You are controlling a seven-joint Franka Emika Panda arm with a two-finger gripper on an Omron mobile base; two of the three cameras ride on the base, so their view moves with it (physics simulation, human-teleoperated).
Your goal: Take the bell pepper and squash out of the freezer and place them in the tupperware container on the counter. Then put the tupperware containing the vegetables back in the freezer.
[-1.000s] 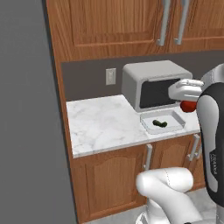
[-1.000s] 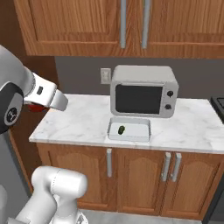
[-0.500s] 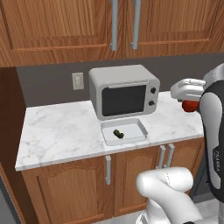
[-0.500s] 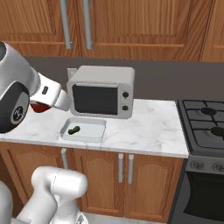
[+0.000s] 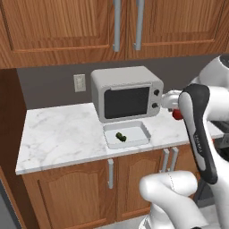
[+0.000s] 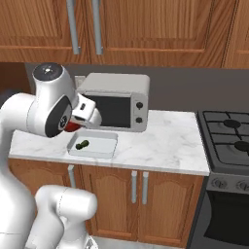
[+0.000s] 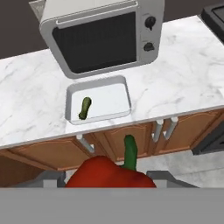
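My gripper (image 7: pixel 110 180) is shut on the bright red bell pepper (image 7: pixel 109 173), whose green stem points up in the hand view. It hangs in front of the counter edge, short of the tupperware container (image 7: pixel 111 97). The dark green squash (image 7: pixel 85 107) lies in the tray's left part. From the left base view the bell pepper (image 5: pixel 177 115) peeks out beside my forearm, right of the tupperware container (image 5: pixel 136 133) holding the squash (image 5: pixel 120 136). In the right base view the bell pepper (image 6: pixel 72 128) hangs just above the tupperware container (image 6: pixel 103 143) and the squash (image 6: pixel 82 144). The freezer is out of view.
A boxy grey toaster oven (image 5: pixel 127 93) stands right behind the tray on the white marble counter (image 5: pixel 62 134). A black stove top (image 6: pixel 228 131) adjoins the counter on the right. Wooden cabinets run above and below, with bar handles (image 5: pixel 110 173).
The base has driven along the counter, so the whole scene has shifted and the grey wall at the left has gone. The bell pepper stays in my gripper.
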